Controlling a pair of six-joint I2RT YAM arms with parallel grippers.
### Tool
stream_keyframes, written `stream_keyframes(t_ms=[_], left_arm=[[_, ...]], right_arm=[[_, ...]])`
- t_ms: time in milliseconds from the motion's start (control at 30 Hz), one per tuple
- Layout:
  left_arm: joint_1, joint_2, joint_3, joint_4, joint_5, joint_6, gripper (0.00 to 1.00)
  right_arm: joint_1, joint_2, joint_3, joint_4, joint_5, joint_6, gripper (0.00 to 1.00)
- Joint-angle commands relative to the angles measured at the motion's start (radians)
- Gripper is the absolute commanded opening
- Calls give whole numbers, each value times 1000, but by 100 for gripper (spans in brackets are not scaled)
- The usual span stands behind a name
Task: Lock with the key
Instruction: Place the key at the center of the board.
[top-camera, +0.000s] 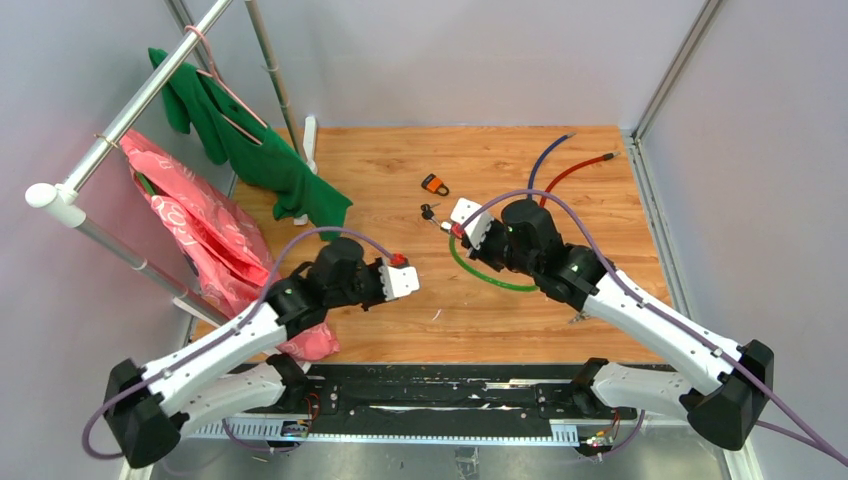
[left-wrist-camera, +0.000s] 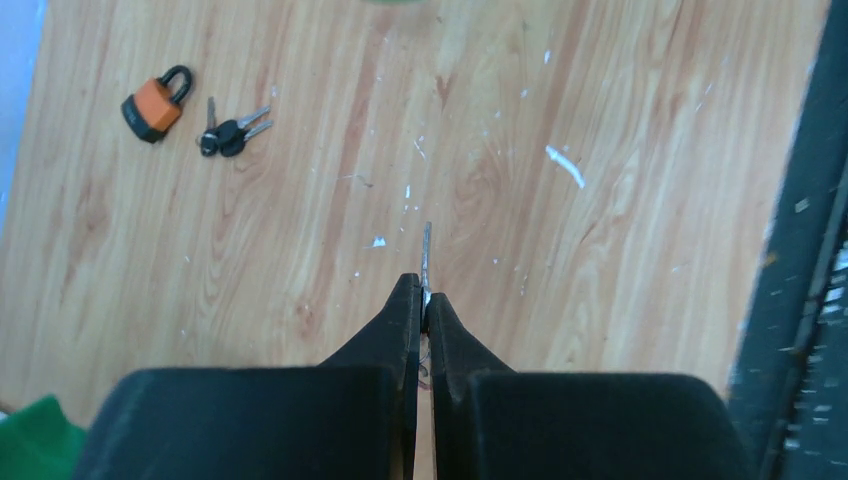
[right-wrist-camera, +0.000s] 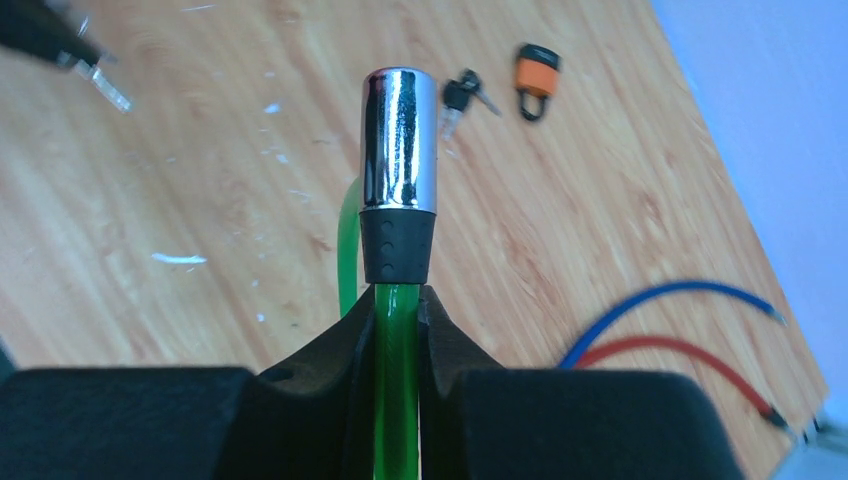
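The left pincer is pressed together on a thin silver key, its blade jutting out over the wooden tabletop; the right pincer is clamped on a green cable lock just below its chrome cylindrical head; a small orange padlock lies beside black-headed keys.

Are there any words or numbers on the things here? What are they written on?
No words or numbers can be read here.
The pink garment has white marks, too blurred to read.
The padlock, keys and chrome lock end show no text.
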Motion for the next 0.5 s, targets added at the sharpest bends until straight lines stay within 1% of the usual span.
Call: stream_keyframes(t_ms=[0,100,200,300,467], left_arm=[[-81,106,-99,248,-121,275,0],[-117,175,-170,368,-117,427,0],[-122,243,-216,483,-95,523,0],[-121,274,-237,493,-81,586,0],[-122,296,-306,492,-67,717,0]], right_arm=[[-18,-21,7,87,260,99,0],[-20,-40,-2,99,313,107,0],[-21,-66,-8,108,279,109,0],[-21,-75,-17,110,232,107,0],[-21,-60,-27,114,205,105,0]])
